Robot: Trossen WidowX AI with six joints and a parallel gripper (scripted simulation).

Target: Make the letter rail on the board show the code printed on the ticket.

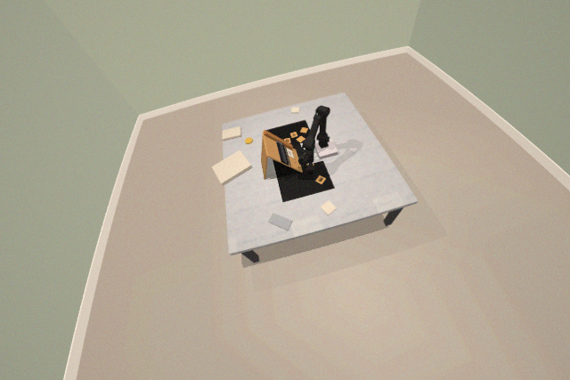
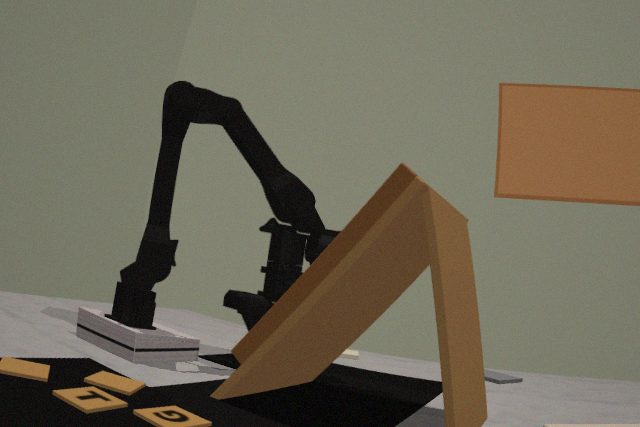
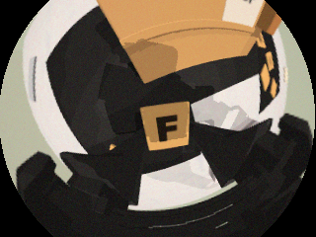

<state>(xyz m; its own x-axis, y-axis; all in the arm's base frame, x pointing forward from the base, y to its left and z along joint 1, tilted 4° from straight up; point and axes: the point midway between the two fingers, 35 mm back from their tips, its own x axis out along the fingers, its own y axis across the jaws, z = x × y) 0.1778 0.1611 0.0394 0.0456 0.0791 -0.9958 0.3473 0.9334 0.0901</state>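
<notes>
My gripper is shut on the F tile; the letter faces the wrist camera. In the top view the gripper hangs beside the lower right end of the tilted wooden board. The board carries a white ticket, whose print I cannot read. The rail's contents are not readable. A T tile and a G tile lie on the black mat, near other tiles whose letters I cannot read. One more tile lies on the mat's near part.
The black mat lies on the grey counter. Around it are a large cream block, a smaller cream block, a yellow disc, a grey slab and a cream square. The arm's base stands beside the mat.
</notes>
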